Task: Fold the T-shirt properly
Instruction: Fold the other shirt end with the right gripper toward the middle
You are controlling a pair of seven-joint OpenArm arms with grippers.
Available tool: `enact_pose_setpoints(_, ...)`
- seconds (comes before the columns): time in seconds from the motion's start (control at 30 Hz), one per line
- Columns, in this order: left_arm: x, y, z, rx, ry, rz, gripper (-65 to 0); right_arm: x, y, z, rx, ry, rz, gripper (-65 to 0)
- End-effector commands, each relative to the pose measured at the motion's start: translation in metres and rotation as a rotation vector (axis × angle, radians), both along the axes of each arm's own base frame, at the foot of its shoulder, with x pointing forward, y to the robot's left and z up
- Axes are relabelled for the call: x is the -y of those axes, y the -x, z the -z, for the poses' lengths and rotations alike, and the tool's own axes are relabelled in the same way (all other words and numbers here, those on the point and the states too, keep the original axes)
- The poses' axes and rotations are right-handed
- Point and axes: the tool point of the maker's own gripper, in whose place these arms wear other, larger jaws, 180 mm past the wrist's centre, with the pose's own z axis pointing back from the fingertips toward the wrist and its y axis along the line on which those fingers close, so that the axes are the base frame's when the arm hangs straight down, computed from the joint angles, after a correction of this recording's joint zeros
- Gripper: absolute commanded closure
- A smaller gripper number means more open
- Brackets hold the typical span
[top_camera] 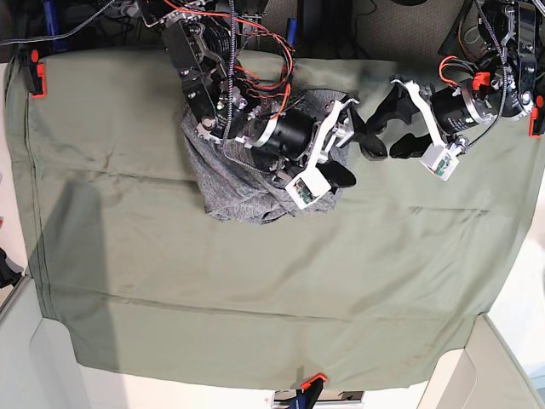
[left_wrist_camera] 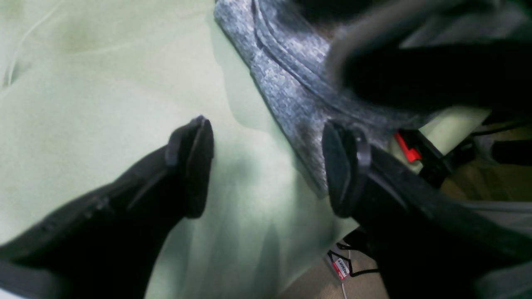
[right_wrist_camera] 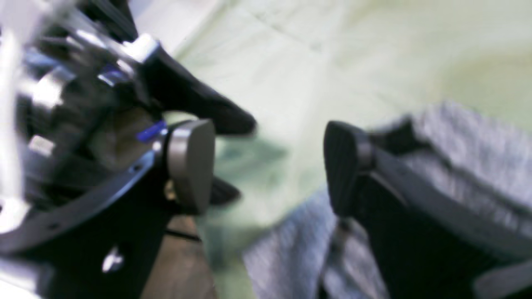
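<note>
The heather-grey T-shirt point(top_camera: 234, 183) lies bunched in a heap on the olive-green table cloth point(top_camera: 255, 281), at the back centre-left. My right gripper point(top_camera: 347, 145) hovers at the heap's right edge, open, with nothing between its fingers. In the right wrist view the right gripper point(right_wrist_camera: 268, 166) stands wide over cloth, with T-shirt point(right_wrist_camera: 461, 145) fabric beside and below its right finger. My left gripper point(top_camera: 381, 135) faces it from the right, open and empty. In the left wrist view the left gripper point(left_wrist_camera: 268, 168) hangs over green cloth, and a T-shirt point(left_wrist_camera: 282, 74) edge runs past its right finger.
Red clamps point(top_camera: 34, 72) pin the cloth at its corners and at the front edge point(top_camera: 311, 382). The two grippers stand close together, almost touching. Cables point(top_camera: 255, 77) hang along the right-wrist arm at the back.
</note>
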Motion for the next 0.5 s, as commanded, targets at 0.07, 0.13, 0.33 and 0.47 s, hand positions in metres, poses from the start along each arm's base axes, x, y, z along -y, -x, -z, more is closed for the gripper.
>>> enact_pose_setpoints(0.07,0.001,-0.005,-0.012,0.042,0.016,0.011,-43.4,-0.003,-0.006,-0.045,0.103,-0.081,-0.001,-40.7)
enact_pose_setpoints(0.13,0.001,-0.005,-0.012,0.040,0.017,0.011,-43.4,-0.002,-0.007,-0.060,0.142,-0.095,0.001,-40.7)
enact_pose_setpoints(0.33,0.001,-0.002,-0.010,0.032,0.018,0.012,-40.2,0.027,-0.031,-0.063,0.242,0.049,0.113,-40.7)
enact_pose_setpoints(0.47,0.011,-0.003,-0.022,0.051,0.084,0.018,-6.8,0.074,-0.064,-0.056,0.224,0.085,0.279,-30.3)
